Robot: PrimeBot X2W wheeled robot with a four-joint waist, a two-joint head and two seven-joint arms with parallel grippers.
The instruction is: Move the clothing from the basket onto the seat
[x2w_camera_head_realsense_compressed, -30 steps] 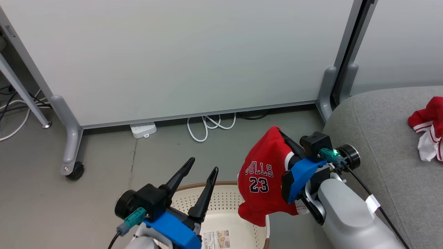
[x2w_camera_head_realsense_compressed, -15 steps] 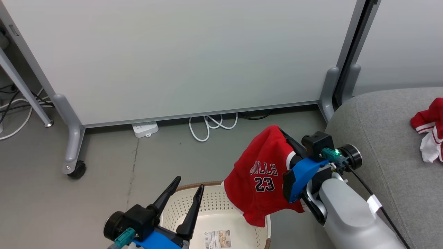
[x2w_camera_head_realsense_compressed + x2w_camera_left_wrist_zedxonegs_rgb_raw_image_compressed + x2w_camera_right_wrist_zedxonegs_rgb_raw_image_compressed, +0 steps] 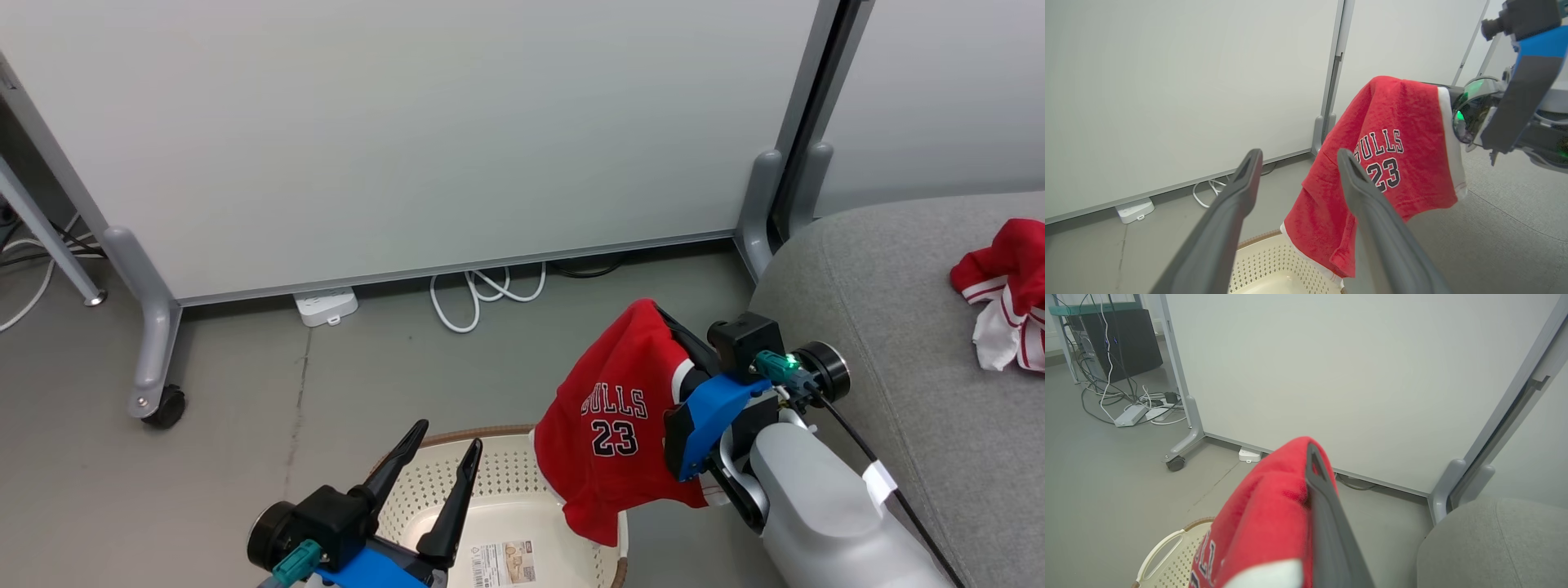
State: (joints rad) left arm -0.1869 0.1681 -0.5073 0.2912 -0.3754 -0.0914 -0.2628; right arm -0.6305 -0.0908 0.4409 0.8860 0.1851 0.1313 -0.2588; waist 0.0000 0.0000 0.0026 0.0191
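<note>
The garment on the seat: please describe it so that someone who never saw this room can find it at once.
Find the big grey seat at the right of the head view. On it, by the picture's right edge, lies a crumpled red-and-white garment. Unlike the hanging jersey, it shows striped edging and no lettering.

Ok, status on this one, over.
Right gripper shut on jersey, hanging above basket rim. Left gripper open, empty. Second garment on seat. Nothing seen blocking.

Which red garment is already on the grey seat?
The crumpled red garment with striped edging lies on the grey fabric seat; the red BULLS 23 jersey hangs from the right gripper.
</note>
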